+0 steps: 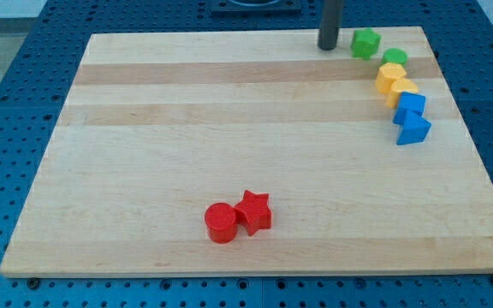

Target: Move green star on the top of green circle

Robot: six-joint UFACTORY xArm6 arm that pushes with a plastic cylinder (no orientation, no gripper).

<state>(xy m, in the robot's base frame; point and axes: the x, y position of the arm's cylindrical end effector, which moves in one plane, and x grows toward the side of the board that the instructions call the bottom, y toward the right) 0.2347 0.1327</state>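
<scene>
In the camera view, our tip (pixel 328 47) rests near the wooden board's (pixel 229 128) top edge; we have no fingers. The green star (pixel 365 42) lies just right of it, the green circle (pixel 394 57) farther right and lower

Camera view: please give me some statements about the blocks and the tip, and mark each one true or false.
1. My tip is at the view's left of the green star. True.
2. The green circle lies near the view's bottom. False: it is near the top right, just below and to the right of the green star.
3. The red circle and the red star touch. True.
4. The blue blocks lie above the yellow ones. False: the blue cube and blue triangle lie below the yellow blocks.
</scene>
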